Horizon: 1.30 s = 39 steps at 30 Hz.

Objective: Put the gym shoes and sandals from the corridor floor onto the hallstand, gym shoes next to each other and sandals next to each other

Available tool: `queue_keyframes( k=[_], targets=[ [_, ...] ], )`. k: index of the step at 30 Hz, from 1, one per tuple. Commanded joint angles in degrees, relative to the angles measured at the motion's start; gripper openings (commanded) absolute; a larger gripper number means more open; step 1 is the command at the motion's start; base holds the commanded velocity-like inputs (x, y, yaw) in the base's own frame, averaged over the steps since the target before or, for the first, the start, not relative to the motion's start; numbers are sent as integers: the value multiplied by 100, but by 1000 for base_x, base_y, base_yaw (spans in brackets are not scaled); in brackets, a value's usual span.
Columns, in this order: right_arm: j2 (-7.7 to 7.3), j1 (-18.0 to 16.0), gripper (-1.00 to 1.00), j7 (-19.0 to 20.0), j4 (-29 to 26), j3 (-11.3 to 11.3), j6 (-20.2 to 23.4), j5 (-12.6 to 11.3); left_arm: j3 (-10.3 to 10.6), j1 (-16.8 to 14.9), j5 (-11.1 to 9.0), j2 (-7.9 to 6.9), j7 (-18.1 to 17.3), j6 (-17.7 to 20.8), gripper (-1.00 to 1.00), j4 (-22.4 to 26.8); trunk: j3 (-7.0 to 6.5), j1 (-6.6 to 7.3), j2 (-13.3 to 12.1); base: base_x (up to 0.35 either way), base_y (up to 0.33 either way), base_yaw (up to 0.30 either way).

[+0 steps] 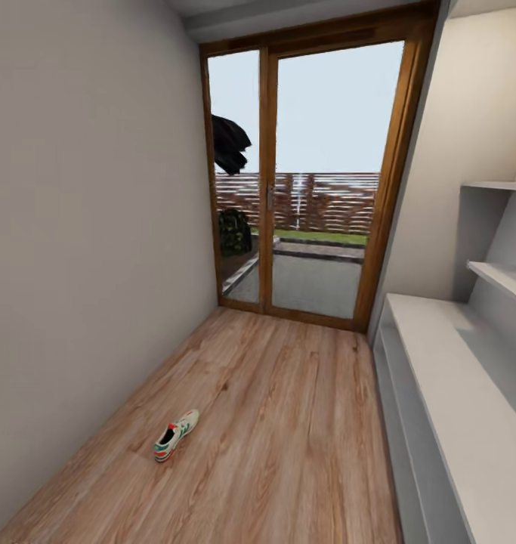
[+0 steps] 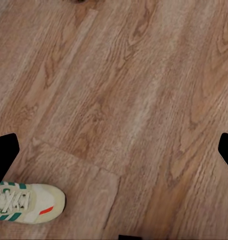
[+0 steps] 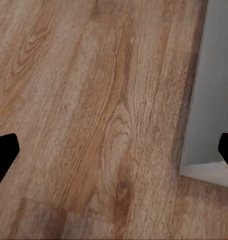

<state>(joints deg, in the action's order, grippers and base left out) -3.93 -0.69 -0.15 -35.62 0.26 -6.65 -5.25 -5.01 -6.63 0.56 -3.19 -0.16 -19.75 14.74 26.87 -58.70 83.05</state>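
One gym shoe [image 1: 175, 436] on corridor floor [image 1: 288, 423] | hallstand [image 1: 454, 393] alongside | both jaws spread wide, holding nothing

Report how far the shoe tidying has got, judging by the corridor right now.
Nothing looks done: the visible top of the hallstand carries no shoes. One gym shoe lies on the corridor floor, apart from the rack. Nothing is in hand: the left gripper and right gripper are open over bare planks. All four shoes are left to place.
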Motion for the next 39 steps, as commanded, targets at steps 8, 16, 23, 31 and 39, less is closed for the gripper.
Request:
queue_keyframes(
  k=[8,16,23,31,39],
  targets=[
    [-2,-2,100,-2,3,9,-21,-55,-18,-5,13,9,-4,-20,100,-5,6,-3,3,294,-191,277],
    [-2,-2,100,0,3,9,-21,-55,-17,-5,13,9,-10,-20,100,1,6,-3,3,287,-204,266],
    [-2,-2,100,4,-4,9,-21,-51,-23,-7,7,-3,-6,-20,100,0,6,-3,3,315,-91,98],
    [-9,-2,100,20,2,17,-29,-24,-21,-6,6,-3,-10,-20,100,-2,6,-3,3,339,68,4],
    [-23,-2,100,1,9,13,-87,-20,-18,-5,9,2,-11,-21,100,-5,6,-3,3,340,9,0]
  ],
)
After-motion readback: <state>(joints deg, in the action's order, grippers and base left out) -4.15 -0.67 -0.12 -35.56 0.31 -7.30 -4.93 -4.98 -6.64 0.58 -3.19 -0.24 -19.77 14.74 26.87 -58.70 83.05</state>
